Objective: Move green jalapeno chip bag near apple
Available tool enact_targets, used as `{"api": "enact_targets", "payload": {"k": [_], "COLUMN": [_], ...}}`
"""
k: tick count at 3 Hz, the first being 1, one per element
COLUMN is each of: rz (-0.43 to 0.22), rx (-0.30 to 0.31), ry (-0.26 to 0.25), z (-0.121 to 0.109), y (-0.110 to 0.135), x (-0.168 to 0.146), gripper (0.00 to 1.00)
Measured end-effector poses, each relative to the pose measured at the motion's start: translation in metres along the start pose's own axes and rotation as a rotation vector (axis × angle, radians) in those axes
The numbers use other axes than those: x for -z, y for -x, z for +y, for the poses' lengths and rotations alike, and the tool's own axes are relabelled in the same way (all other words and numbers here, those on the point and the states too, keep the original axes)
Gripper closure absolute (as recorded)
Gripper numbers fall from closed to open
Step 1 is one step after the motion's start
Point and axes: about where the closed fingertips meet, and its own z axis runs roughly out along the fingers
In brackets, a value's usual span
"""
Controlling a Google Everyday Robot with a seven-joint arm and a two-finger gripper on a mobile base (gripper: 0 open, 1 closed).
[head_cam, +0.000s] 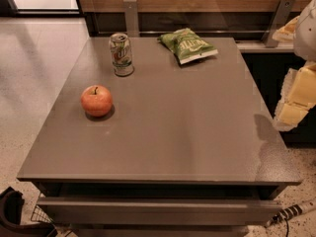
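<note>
Where the right edge cuts the view, the gripper (295, 101) hangs in the air beyond the right side of the table (187, 132), a pale yellow and white shape only partly in view. It is open, and no object can be seen in its hold; it touches neither the table nor anything on it. Nearest to it, though well apart, the bag (188, 45) lies flat at the far edge of the grey tabletop, a little right of centre, its white edge turned toward the near right. Left of the bag, the green-and-white can (121, 54) stands upright. In front of the can and slightly left, the apple (97, 100) sits stem up, near the can but not touching it. Bag and apple are well apart. Speckled floor (29, 83) shows to the left of the table.
</note>
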Motion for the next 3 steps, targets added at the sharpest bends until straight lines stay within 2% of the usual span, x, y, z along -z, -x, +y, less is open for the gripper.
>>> {"api": "enact_targets", "payload": {"k": [1,2,3], "rz": [0.0,-0.016,-0.086], "rx": [0.0,-0.02,-0.1], "ry": [0.0,-0.022,-0.074], "z": [0.0,-0.017,-0.063], "y": [0.0,0.001,0.006], "x": [0.0,-0.004,-0.015], "gripper": [0.0,0.0,0.0]}}
